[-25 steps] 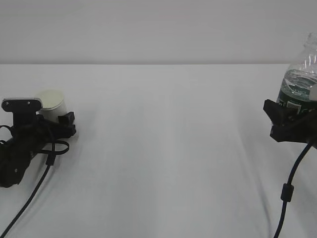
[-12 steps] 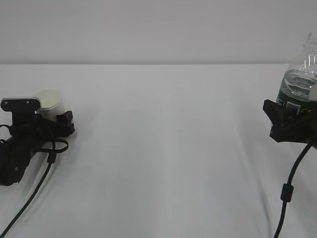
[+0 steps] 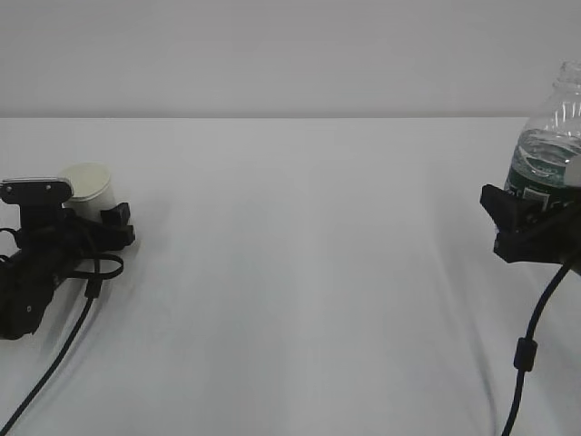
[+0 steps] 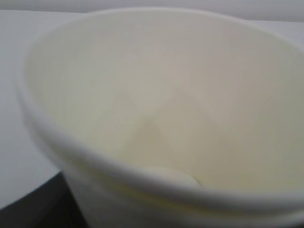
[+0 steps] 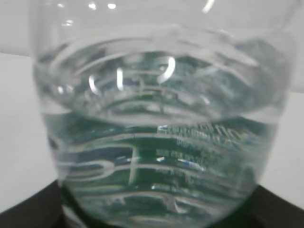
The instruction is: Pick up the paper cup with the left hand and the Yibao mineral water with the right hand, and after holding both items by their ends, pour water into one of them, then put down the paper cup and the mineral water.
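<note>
A white table [image 3: 300,272] fills the exterior view from the 9 o'clock edge to the 3 o'clock edge, its cloth-like surface lying smooth with faint creases toward 4 o'clock. Behind it, at 12 o'clock, a plain pale grey wall [image 3: 290,54] meets the table's far edge in a straight horizontal line.

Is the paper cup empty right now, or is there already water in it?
Empty, as far as visible: the left wrist view looks into the paper cup and shows dry cream walls and bare bottom, no water surface.

Paper cup [image 4: 166,114] fills view, cream inside, rolled rim.
</note>
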Available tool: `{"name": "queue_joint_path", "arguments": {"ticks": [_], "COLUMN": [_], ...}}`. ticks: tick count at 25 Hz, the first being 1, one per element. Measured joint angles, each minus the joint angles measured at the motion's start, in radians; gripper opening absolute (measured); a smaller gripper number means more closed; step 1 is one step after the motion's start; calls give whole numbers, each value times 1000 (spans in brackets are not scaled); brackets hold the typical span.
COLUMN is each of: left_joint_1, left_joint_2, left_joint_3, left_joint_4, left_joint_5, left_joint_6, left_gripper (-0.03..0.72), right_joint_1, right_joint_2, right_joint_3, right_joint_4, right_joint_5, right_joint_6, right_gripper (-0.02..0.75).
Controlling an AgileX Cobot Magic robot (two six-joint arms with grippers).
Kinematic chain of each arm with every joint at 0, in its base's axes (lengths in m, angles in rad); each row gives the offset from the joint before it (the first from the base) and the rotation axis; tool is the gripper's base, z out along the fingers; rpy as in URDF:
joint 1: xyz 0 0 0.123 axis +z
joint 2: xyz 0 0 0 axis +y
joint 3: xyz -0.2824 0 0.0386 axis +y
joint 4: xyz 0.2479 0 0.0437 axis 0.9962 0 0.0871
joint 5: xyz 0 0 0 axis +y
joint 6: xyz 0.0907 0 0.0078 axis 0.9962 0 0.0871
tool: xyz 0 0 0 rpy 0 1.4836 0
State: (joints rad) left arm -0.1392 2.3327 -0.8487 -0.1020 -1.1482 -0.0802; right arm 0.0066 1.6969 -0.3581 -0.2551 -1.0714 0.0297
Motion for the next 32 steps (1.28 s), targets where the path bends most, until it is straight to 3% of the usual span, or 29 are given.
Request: {"name": "queue_joint_path", "arguments": {"ticks": [8,19,32], "left_joint_1": [0,0,0], "left_joint_2": [0,0,-93], "left_joint_3": [0,0,0], "left_joint_4": [0,12,150], "left_joint_5": [0,0,0], "left_joint_6": [0,0,0], "left_gripper": [475,470,469], "right_joint_1": [0,0,0], "right_joint_2": [0,0,0], "right_joint_3": [0,0,0], "right_joint_4": [0,0,-1], "right_joint_5": [0,0,0], "right_joint_6": [0,1,1], "right_gripper": [462,462,462]}}
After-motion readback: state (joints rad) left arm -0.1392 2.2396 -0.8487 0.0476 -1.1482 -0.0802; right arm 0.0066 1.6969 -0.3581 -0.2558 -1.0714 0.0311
